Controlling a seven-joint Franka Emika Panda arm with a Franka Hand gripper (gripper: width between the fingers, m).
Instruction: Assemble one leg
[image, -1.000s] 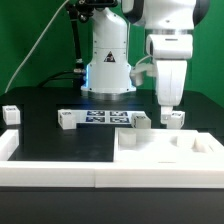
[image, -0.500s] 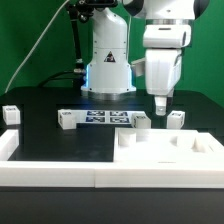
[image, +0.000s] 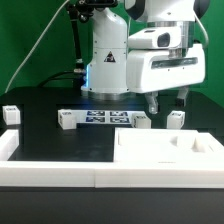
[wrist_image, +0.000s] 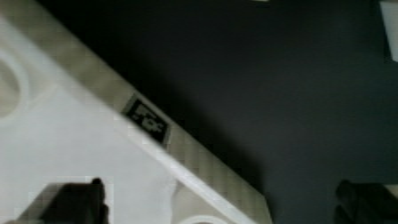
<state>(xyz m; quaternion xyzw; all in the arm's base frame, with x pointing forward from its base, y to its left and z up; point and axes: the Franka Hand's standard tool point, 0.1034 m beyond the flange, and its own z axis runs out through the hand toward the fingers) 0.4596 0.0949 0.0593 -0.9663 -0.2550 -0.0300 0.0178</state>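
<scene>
Though spread wide, one tool (image: 168, 103); four legs (image: 10, 113) (image: 65, 120) (image: 141, 122) (image: 176, 119)

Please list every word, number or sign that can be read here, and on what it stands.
No words or numbers can be read.
On the robot base: a small sticker, too blurred to read.
On the marker board: patterned tags only, no letters.

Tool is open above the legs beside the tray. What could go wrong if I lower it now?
1. The wrist view shows only tray and table between the open tool's fingers, no leg: lowering now may miss it or knock it.
2. The tray's edge lies under one finger, which may strike it.
</scene>
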